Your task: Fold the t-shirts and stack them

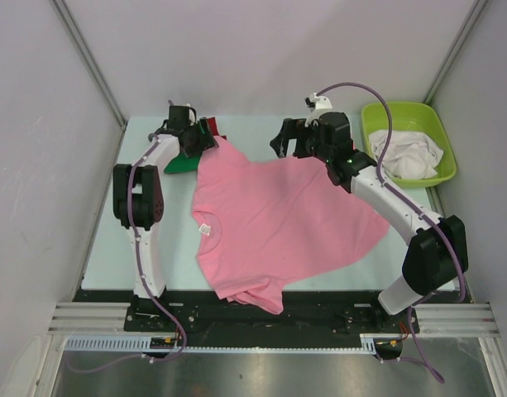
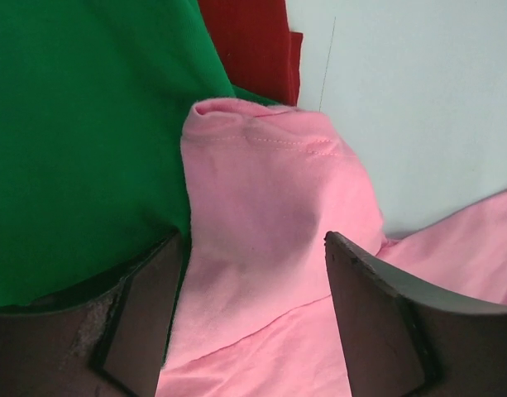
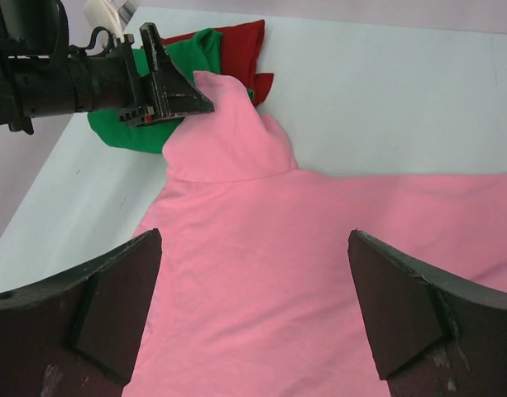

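Room: plain pale walls [image 1: 236, 50] on three sides, with a metal rail along the near edge.
Table [image 1: 137, 240]: pale mint and flat; it carries everything below.
Arms: two. The left arm [image 1: 141, 207] reaches to the far-left corner. The right arm [image 1: 402, 215] bends in over the far middle.
Pink shirt [image 1: 278, 215]: one, the largest item. It is spread flat across the table's centre with the neck towards the left. One sleeve is bunched at the near edge. The other points far-left and lies on the green shirt.
Tub [image 1: 402, 107]: one, lime green, in the far-right corner and apart from the pink shirt.
White shirts [image 1: 410, 153]: crumpled in the tub; I cannot tell how many.
Green shirt [image 2: 79, 141]: one, far left, partly under the pink sleeve.
Red shirt [image 2: 253, 41]: one, under the green one, with its edge showing on the far side.
Left claw [image 2: 253, 248]: fingers apart, one on each side of the pink sleeve; not clamped on it.
Right claw [image 3: 255, 240]: spread wide above the pink shirt's far part, holding nothing.
Label [image 1: 205, 228]: one small white tag at the pink neck.
Obstruction: the left claw hides part of the green and red shirts from above.
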Motion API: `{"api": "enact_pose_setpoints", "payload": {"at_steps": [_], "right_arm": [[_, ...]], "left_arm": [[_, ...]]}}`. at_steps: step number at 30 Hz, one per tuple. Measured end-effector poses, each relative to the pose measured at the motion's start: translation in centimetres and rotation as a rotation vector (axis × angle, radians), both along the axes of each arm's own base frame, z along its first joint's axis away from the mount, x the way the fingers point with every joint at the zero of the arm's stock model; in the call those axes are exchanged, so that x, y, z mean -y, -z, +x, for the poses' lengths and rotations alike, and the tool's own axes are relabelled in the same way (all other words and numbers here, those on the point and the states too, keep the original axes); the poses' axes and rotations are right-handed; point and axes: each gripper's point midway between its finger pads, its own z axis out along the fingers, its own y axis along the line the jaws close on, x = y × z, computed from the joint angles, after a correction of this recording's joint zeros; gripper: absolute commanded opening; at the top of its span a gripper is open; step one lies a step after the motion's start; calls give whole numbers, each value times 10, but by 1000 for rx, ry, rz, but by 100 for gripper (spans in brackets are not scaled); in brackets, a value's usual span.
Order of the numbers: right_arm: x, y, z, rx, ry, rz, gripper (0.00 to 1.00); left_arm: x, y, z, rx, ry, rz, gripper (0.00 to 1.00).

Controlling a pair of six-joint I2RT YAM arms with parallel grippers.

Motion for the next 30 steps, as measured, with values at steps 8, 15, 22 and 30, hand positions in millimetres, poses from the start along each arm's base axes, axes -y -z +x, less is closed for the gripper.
{"api": "enact_pose_setpoints", "payload": {"at_steps": [8, 15, 22, 30], "right_arm": [[0, 8, -2, -15, 1, -9, 99], [0, 14, -1, -27, 1, -15, 100], [-2, 19, -1, -37, -2, -20, 100], [-4, 20, -2, -39, -7, -21, 100]], "left_arm": [[5, -1, 8, 11, 14, -28, 74], [9, -9, 13, 37, 18, -73, 73], [12, -18, 19, 64, 26, -131, 59], [14, -20, 19, 68, 27, -165, 0]]}}
